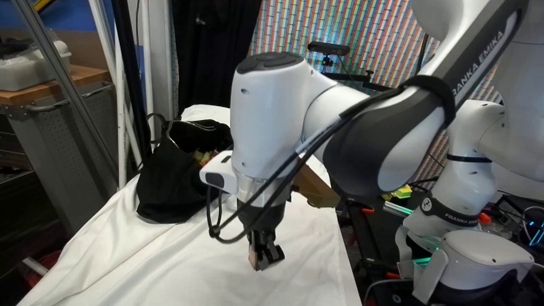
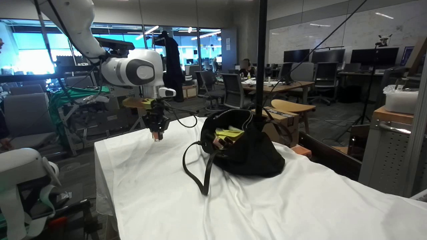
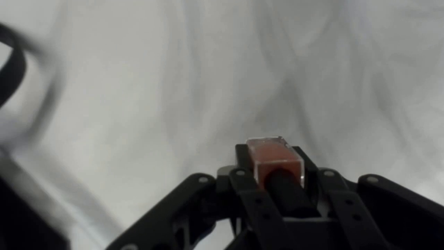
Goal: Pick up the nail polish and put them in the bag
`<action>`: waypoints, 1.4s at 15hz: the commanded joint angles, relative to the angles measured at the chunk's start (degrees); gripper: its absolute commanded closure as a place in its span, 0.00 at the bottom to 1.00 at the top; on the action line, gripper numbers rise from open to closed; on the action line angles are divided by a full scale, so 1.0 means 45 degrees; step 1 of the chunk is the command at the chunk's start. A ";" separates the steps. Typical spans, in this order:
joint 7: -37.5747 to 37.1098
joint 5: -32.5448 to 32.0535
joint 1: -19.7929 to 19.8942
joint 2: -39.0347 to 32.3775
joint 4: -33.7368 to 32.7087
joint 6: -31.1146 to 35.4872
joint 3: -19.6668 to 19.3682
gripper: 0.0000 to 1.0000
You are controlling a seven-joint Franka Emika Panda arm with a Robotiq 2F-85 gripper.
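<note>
The gripper [image 3: 275, 165] pinches a nail polish bottle [image 3: 275, 152], one finger pressed to either side of it. The bottle's red-orange body sits in clear, squared walls, and its black cap [image 3: 289, 194] runs back toward the palm; in an exterior view the body points down over the worktop [image 2: 150, 186]. How high it hangs cannot be told. Cables [image 1: 230, 242] droop from the arm [image 1: 272, 114] close beside the gripper, on the side of the bag [image 2: 248, 156].

In both exterior views the gripper is nearer the worktop's edge by the arm's base [image 1: 480, 255] than the opposite edge. The bag slouches by that opposite edge, well apart from the gripper, with a stretch of white cloth [image 1: 182, 263] between them. Its mouth gapes; inside show something yellow-green [image 2: 230, 133] and small pinkish bottles [image 2: 218, 142] with dark caps, too crowded to count. A thin handle [image 2: 208, 173] loops down onto the cloth.

The cloth covers the worktop in long, soft creases and drops over its edges. Beyond the edge near the bag stand a black pole [image 2: 262, 53], a cardboard box [image 2: 282, 121] and a grey trolley [image 2: 383, 160], with a plastic tub [image 2: 402, 101] on its wooden top. Farther back are desks [image 2: 295, 85], office chairs [image 2: 232, 88] and a whiteboard [image 2: 333, 36]; a striped sheet [image 1: 282, 25] hangs behind the arm.
</note>
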State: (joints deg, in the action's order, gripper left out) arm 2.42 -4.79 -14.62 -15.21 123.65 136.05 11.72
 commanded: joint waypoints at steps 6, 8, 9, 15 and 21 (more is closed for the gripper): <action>-0.2036 -0.2992 0.0677 0.1404 -0.0786 0.0290 -0.1431 0.83; -0.2475 -0.3501 0.0878 0.1255 -0.1255 0.0393 -0.1682 0.83; -0.2687 -0.3754 0.0980 0.1126 -0.1529 0.0495 -0.1816 0.83; -0.4091 -0.5161 0.1316 0.0118 -0.3017 0.1170 -0.2608 0.83; -0.5079 -0.5640 0.1237 -0.1677 -0.4883 0.1383 -0.3512 0.83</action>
State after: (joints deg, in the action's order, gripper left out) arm -18.07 -28.92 -8.50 -18.27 107.33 141.72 -2.32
